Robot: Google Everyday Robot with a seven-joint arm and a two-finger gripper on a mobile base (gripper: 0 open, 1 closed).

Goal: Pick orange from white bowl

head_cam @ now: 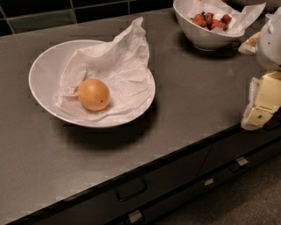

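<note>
The orange is round and smooth with a small dark spot. It lies in the wide, shallow white bowl, on crumpled white paper, left of centre on the counter. My gripper is at the right edge of the camera view, yellowish and white, over the counter's front edge. It is well to the right of the bowl, apart from it and from the orange. Nothing shows in its hold.
A deeper white bowl with red strawberries stands at the back right. The grey counter has a front edge with dark drawers below. A dark tiled wall runs behind.
</note>
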